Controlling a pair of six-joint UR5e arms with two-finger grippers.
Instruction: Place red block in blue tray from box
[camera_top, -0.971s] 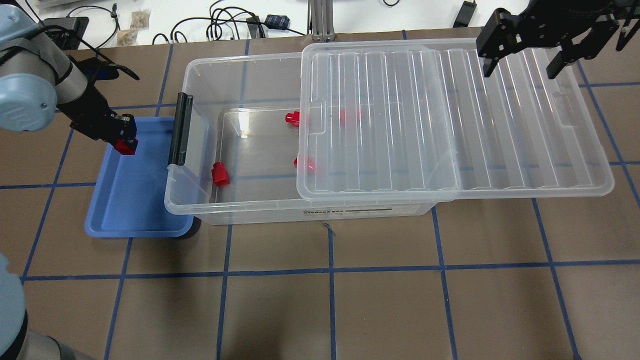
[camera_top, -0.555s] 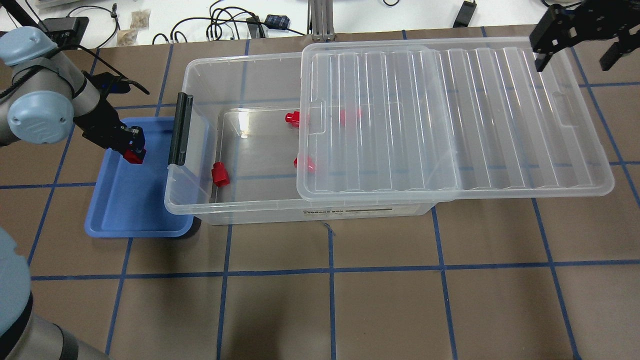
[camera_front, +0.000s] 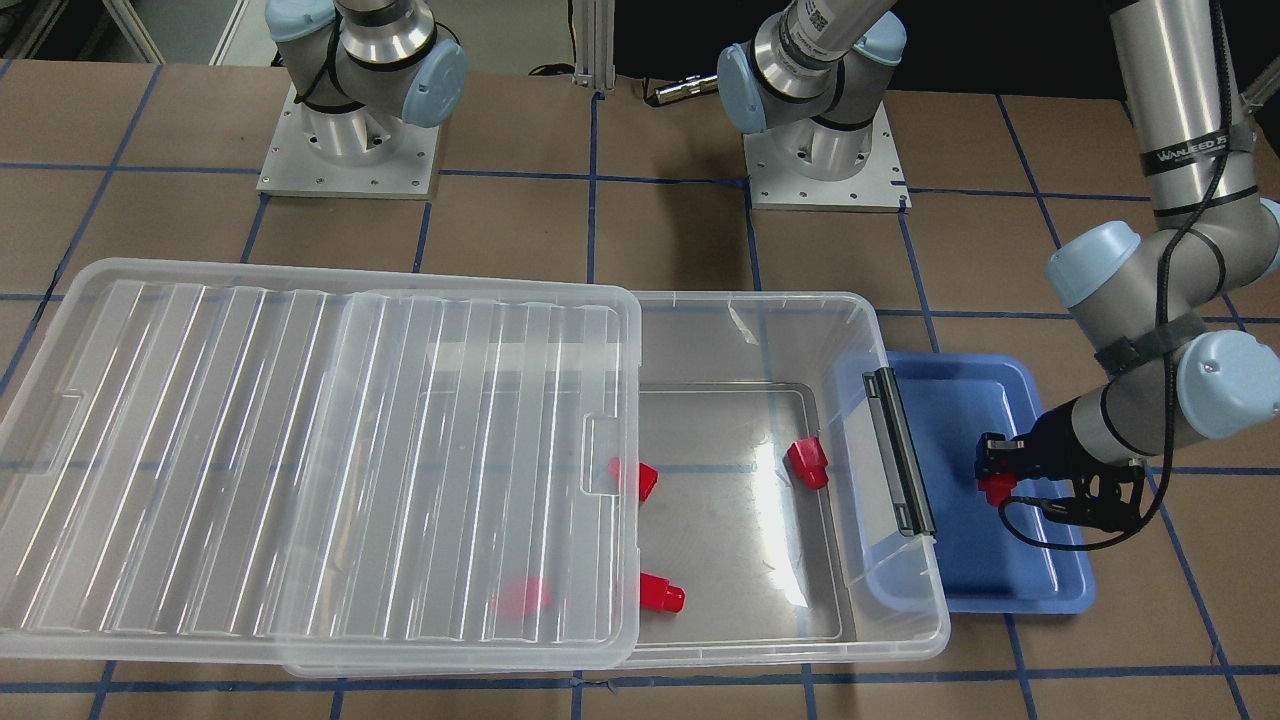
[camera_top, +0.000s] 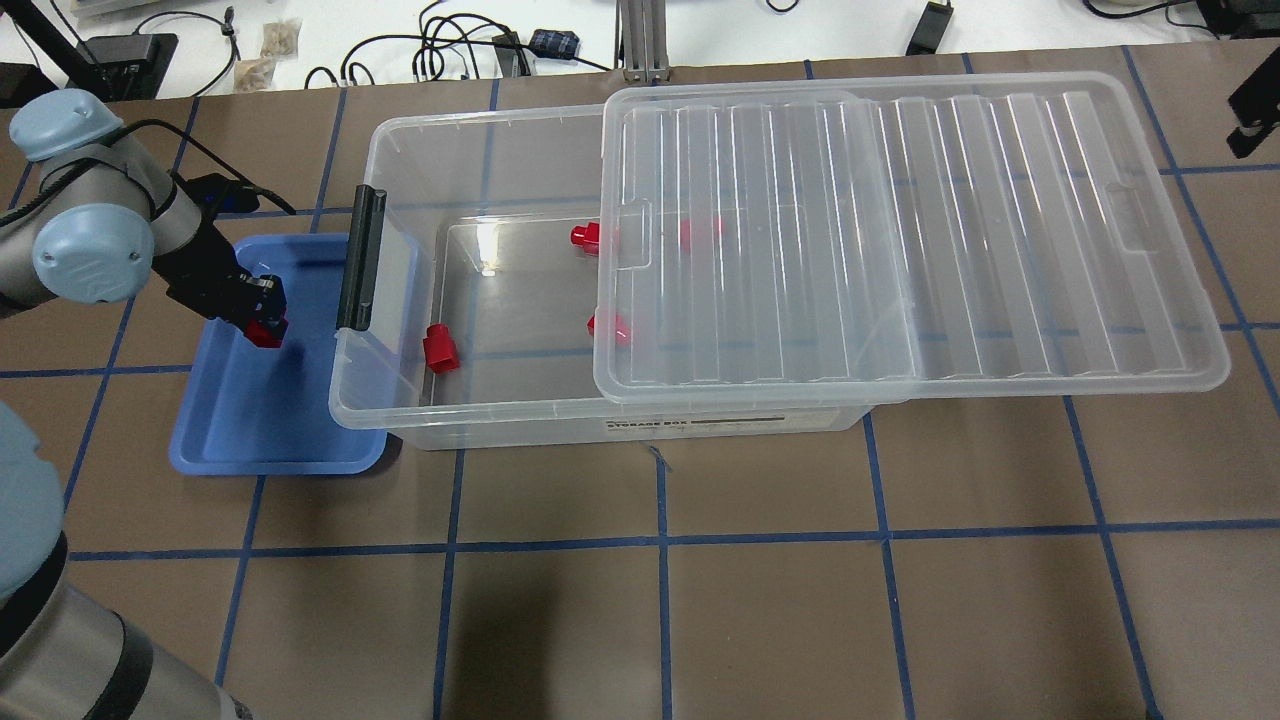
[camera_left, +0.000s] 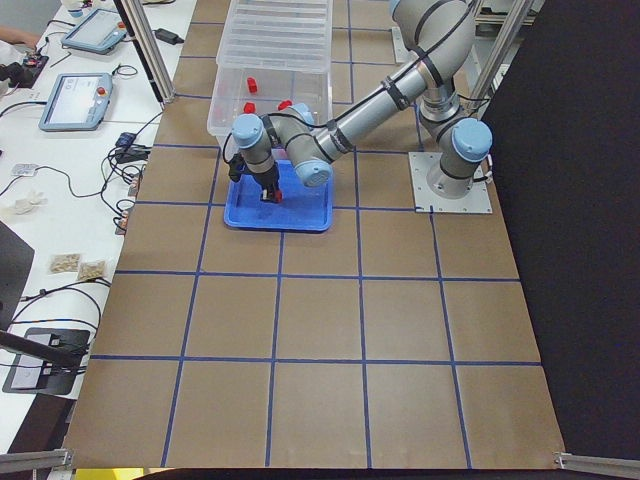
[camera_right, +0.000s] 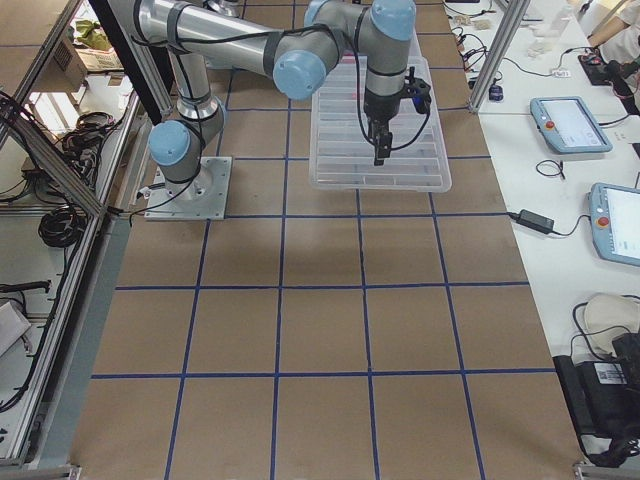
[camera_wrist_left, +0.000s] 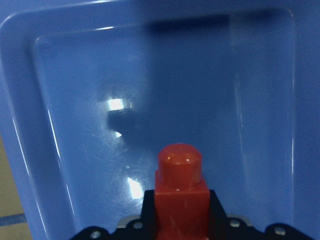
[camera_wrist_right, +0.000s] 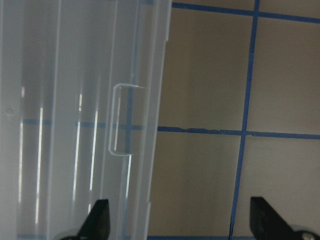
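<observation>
The block (camera_top: 266, 335) in the black left gripper (camera_top: 263, 318) is plain bright red. The tray (camera_top: 250, 430) is light blue all over, with pale glints in the wrist view. The box (camera_top: 395, 400) is clear, its latch (camera_top: 361, 256) black, its lid (camera_top: 900, 230) translucent and ribbed in parallel stripes. Three other blocks (camera_top: 439, 348) in the box are the same red; a fourth block (camera_top: 700, 231) under the lid shows as a pinkish blur, probably red too. The table (camera_top: 760, 620) is brown, crossed by a blue tape grid. The left arm (camera_top: 90, 240) is grey with pale-blue caps.
</observation>
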